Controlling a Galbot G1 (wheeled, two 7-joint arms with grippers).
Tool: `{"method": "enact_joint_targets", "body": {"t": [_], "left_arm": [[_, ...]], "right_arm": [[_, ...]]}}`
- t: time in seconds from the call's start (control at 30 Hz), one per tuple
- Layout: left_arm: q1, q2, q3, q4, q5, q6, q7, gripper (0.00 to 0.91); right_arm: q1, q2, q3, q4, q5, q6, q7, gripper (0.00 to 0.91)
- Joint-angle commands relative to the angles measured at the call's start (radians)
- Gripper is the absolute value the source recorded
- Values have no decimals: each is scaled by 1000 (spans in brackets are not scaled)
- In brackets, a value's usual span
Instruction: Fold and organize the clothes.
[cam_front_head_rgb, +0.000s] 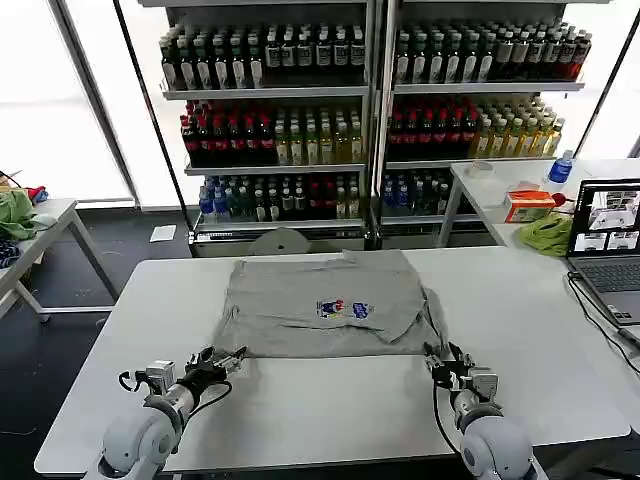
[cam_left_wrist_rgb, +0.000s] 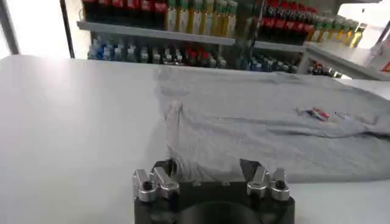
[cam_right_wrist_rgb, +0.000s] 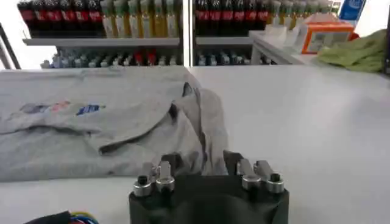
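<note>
We hold both open grippers, left (cam_front_head_rgb: 232, 357) and right (cam_front_head_rgb: 436, 358), at the shirt's (cam_front_head_rgb: 325, 300) near corners; next, we likely pinch the hem and fold.

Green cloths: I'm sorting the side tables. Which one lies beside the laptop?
The lime-green cloth on the right-hand table, between the orange box and the laptop; the other green cloth lies far left.

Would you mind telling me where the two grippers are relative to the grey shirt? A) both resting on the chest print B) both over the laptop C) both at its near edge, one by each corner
C: the left gripper and right gripper sit at the near corners of the grey shirt, fingers open.
</note>
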Motion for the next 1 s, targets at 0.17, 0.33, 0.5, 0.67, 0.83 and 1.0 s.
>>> {"method": "enact_joint_targets", "body": {"t": [0.17,0.33,0.5,0.67,0.83,1.0], "left_arm": [[4,-2,-2,38,-12,-5,23,10],[1,3,-1,44,-25,-19,33,10],[1,0,1,40,-28,-27,31,10],[28,-4,-9,19,-27,-41,26,10],[70,-34,-29,-22,-17,-44,27,10],[139,-51,-63,-101,10,-37,22,10]], "right_arm": [[-5,2,-1,-12,27,-24,21,0],[4,-4,-2,-20,47,-22,14,0],[3,-7,-5,-23,51,-16,-1,0],[-16,-30,-1,3,76,3,-47,0],[-42,-64,-4,32,91,34,-97,0],[-98,-110,0,101,121,42,-107,0]]}}
